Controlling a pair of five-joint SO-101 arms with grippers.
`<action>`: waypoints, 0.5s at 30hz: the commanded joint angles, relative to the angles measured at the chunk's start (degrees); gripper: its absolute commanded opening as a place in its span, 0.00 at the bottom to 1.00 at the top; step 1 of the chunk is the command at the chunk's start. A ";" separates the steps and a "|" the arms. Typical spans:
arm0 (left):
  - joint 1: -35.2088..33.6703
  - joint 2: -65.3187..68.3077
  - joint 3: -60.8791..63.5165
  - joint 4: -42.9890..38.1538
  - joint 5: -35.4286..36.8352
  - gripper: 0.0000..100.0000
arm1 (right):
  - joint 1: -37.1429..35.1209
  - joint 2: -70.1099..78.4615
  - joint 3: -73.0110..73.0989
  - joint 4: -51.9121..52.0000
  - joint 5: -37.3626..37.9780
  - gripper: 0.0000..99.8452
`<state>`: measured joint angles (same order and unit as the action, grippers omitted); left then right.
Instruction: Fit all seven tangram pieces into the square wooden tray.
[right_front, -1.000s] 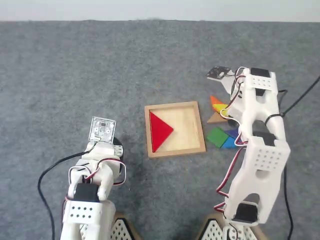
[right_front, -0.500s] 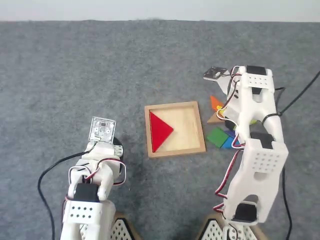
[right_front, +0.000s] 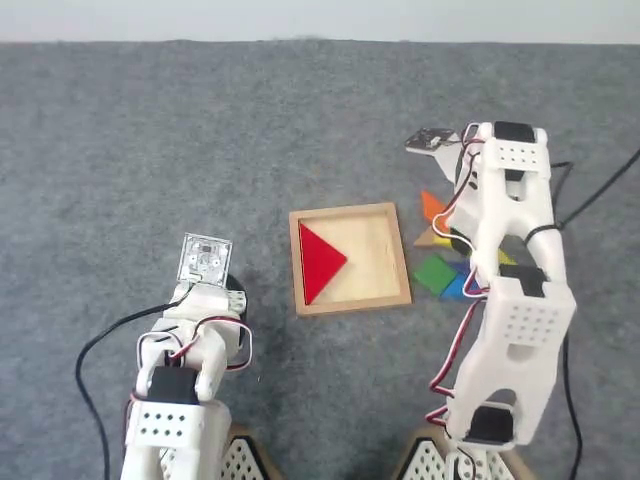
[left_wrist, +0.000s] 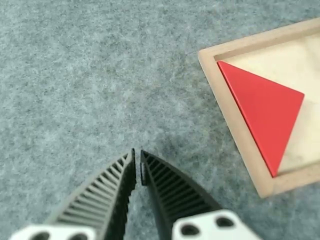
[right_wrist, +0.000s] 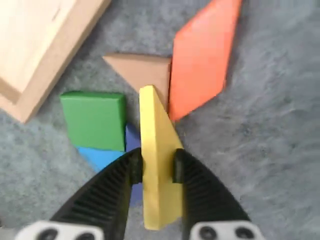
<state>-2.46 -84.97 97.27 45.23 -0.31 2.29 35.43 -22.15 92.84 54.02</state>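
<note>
The square wooden tray (right_front: 350, 214) lies mid-table with a red triangle (right_front: 320, 260) flat in its left half. My right gripper (right_wrist: 156, 162) is shut on a yellow piece (right_wrist: 156, 135), which stands on edge above the loose pile to the right of the tray. Under it lie an orange parallelogram (right_wrist: 202, 55), a brown triangle (right_wrist: 145, 70), a green square (right_wrist: 95, 120) and a blue piece (right_wrist: 102, 157). My left gripper (left_wrist: 137, 156) is shut with nothing in it, over bare carpet left of the tray (left_wrist: 235, 130) and the red triangle (left_wrist: 262, 107).
Grey carpet covers the whole table. The right arm (right_front: 510, 250) hides part of the pile; the orange parallelogram (right_front: 432, 205), brown triangle (right_front: 432, 237), green square (right_front: 435, 273) and blue piece (right_front: 460, 287) peek out beside it. The left arm (right_front: 195, 330) is at the near left.
The right arm has shifted slightly, and the yellow piece that lay beside the orange one a second ago has left that spot. The left arm has not moved.
</note>
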 joint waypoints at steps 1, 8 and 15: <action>-0.26 -0.70 -0.48 0.44 0.44 0.02 | -0.40 -2.77 -4.57 3.56 -0.70 0.02; -0.26 -0.70 -0.48 0.44 0.44 0.02 | 1.27 0.57 -3.87 3.56 -0.53 0.02; -0.26 -0.70 -0.48 0.44 0.44 0.02 | 5.14 6.37 -3.87 0.40 -1.23 0.00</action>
<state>-2.46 -84.97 97.27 45.23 -0.31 5.45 42.11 -23.82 95.47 54.02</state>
